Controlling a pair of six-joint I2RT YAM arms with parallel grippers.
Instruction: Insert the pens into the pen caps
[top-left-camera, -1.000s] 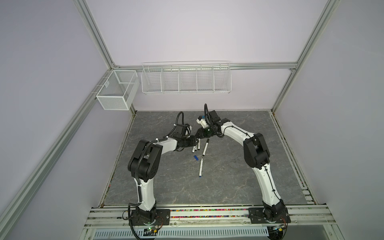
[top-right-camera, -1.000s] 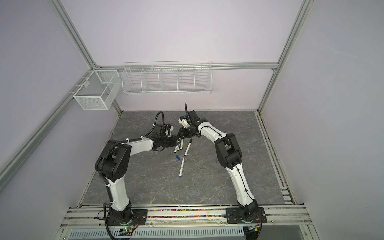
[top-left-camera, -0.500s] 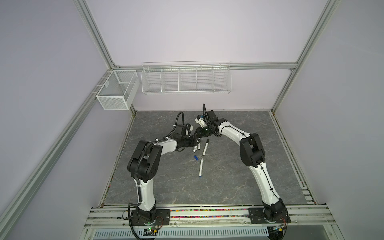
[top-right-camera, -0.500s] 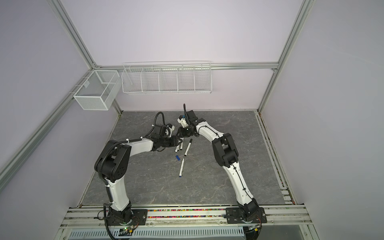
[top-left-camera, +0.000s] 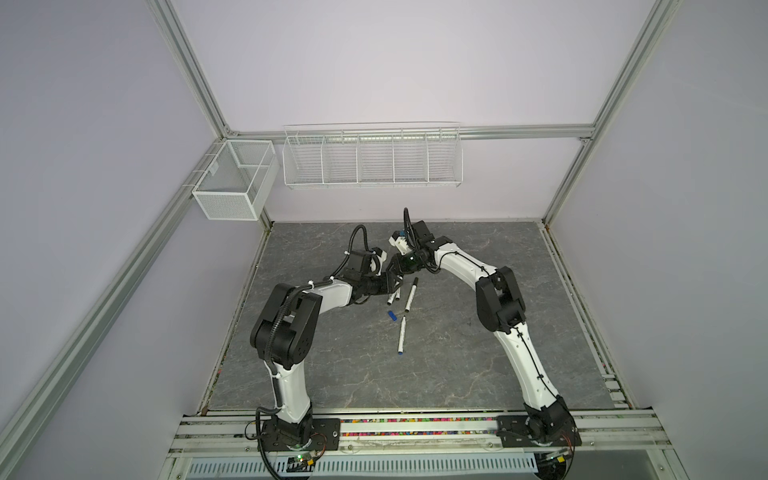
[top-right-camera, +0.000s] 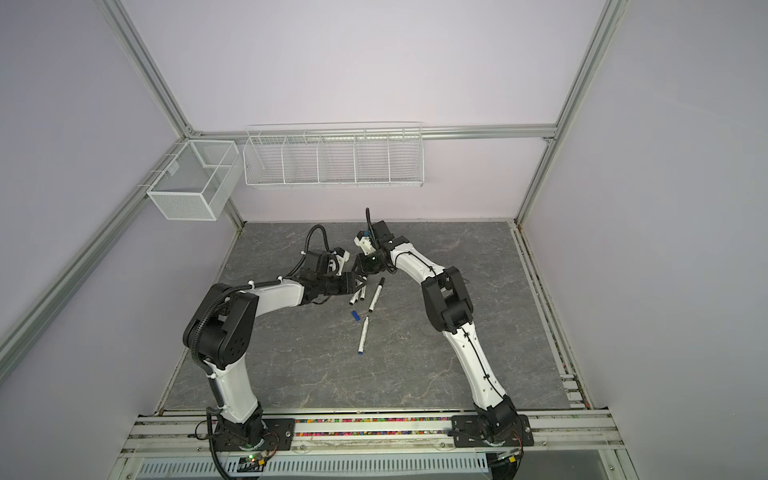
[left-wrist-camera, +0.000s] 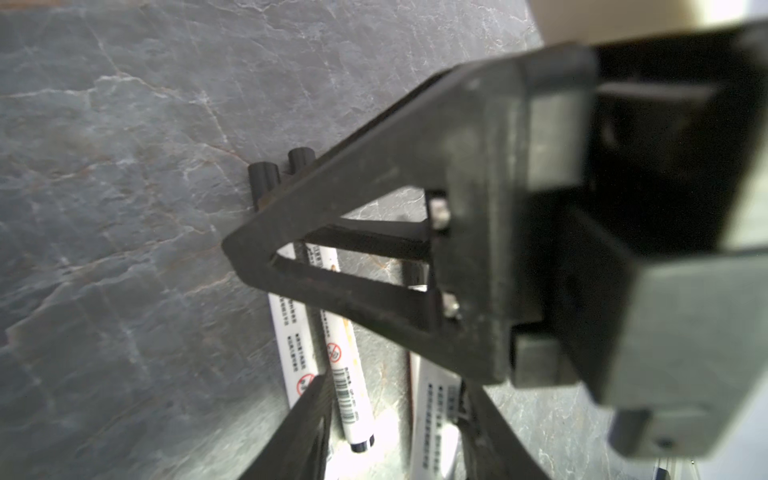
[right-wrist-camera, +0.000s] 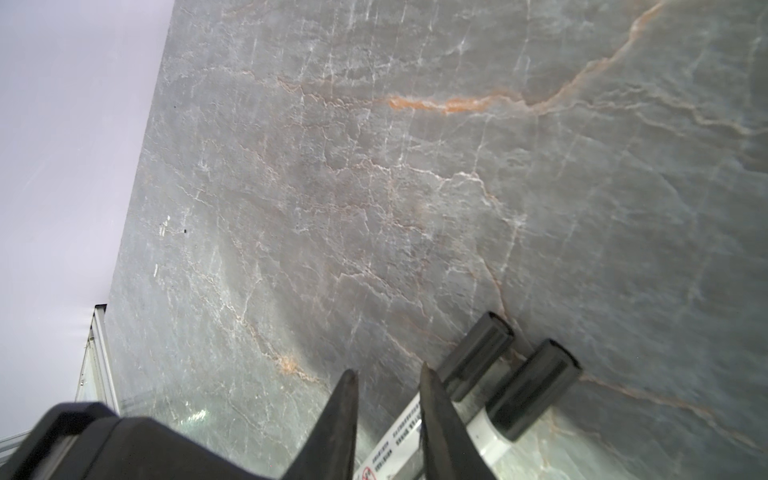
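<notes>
On your left, the left gripper (top-left-camera: 397, 283) hangs low over the grey stone-patterned table (top-left-camera: 457, 353), toward 12 o'clock from the table's middle. Its fingers stand apart and hold nothing. In the left wrist view the gap between them is wider than the barrels lying below. Under it lies a pair of black-capped pens (left-wrist-camera: 291, 332), side by side, with caps toward 12 o'clock and black tail ends toward 6. In both top views only their tail ends show past the gripper.

At 6 o'clock of that pair, apart from it, the loose blue cap (top-left-camera: 391, 316) lies on its side on the table. Just at 4 o'clock of the cap lies the blue-tipped pen (top-left-camera: 401, 336), uncapped and flat, with its tip toward 12 o'clock. Cap and pen are near each other but not touching.

At 3 o'clock of the pair, a third black-capped pen (top-left-camera: 411, 296) lies flat on its own, cap toward 12 o'clock.

On your right, the right gripper (right-wrist-camera: 388, 368) points in from 1 o'clock and sits close against the left gripper, over the pair's capped ends. Its fingers are parted by a narrow gap, and a white pen barrel shows between them but is not held. One finger overlaps a cap in the right wrist view, and you cannot tell whether it touches.
</notes>
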